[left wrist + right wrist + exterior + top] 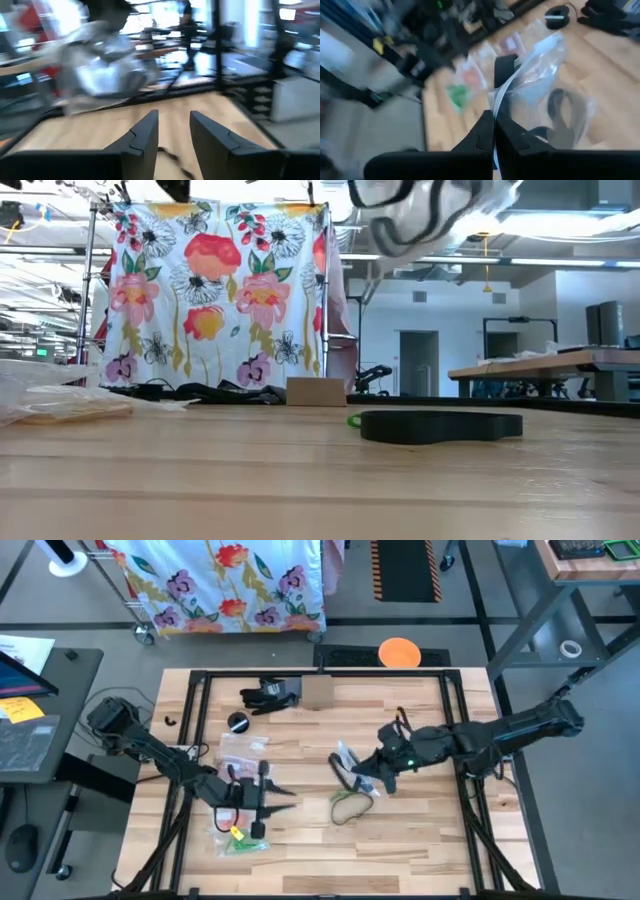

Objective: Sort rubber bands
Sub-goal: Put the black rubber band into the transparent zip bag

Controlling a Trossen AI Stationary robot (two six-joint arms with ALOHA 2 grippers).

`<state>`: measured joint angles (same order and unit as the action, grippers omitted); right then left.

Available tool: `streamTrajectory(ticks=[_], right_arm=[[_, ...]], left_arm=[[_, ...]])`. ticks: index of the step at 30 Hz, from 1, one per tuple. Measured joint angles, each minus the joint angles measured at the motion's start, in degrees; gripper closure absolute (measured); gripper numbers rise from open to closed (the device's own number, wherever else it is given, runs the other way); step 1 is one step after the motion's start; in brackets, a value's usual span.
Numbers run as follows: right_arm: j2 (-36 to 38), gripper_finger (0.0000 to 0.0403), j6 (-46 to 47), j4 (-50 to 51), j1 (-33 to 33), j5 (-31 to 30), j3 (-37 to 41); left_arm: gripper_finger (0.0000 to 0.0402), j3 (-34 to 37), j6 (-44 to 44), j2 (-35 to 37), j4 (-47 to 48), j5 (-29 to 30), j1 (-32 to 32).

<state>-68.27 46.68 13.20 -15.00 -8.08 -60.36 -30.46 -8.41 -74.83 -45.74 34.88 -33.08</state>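
rubber bands [347,803]: dark/green loops loose on the table, lower centre of the high view, just below the right gripper; more sit in bags at lower left
right gripper [372,780]: pinched tight on clear zip bag [540,60], which hangs lifted
left gripper [283,796]: narrow gap, nothing between fingers; high above the table, pointing level, a dark band well beyond the fingertips, blurred
bags [243,745]: flat, left of centre

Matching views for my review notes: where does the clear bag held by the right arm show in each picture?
High: clear bag mid-table, at right gripper.
Low: top centre, hanging.
Left wrist: blurred, upper left.
Right wrist: pinched between the fingers.
Shared landmark: floral cloth.
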Motion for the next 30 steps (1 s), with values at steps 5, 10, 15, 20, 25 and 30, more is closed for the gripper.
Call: streamTrajectory(ticks=[5, 10, 15, 20, 25, 30], right_arm=[[1.55, 0.0403, 5.97, -19.74, -0.31, 2.38, 12.46], [-1.62, 0.0403, 6.54, -28.20, -1.47, 2.38, 13.44], [-3.10, 0.0403, 5.35, -35.11, -2.90, 3.66, 13.42], [-3.28, 0.0403, 4.32, -34.53, -4.31, 3.35, 13.42], [-3.26, 0.0403, 3.85, -34.46, -5.25, 2.35, 13.42], [-3.26, 0.0403, 3.82, -34.39, -5.27, 2.25, 13.42]], left_arm=[[0.0297, -1.58, -5.73, -3.92, -0.78, -10.59, 1.59], [0.0293, -5.53, -12.78, -11.42, -1.17, -5.94, 1.81], [0.0292, -10.58, -20.19, -18.32, -1.19, 5.39, 1.77], [0.0292, -16.13, -31.08, -22.67, -1.44, 15.91, 0.43], [0.0292, -20.49, -42.67, -25.33, -1.28, 16.42, -1.26], [0.0292, -21.94, -43.17, -25.60, 1.54, 14.75, -1.22]])
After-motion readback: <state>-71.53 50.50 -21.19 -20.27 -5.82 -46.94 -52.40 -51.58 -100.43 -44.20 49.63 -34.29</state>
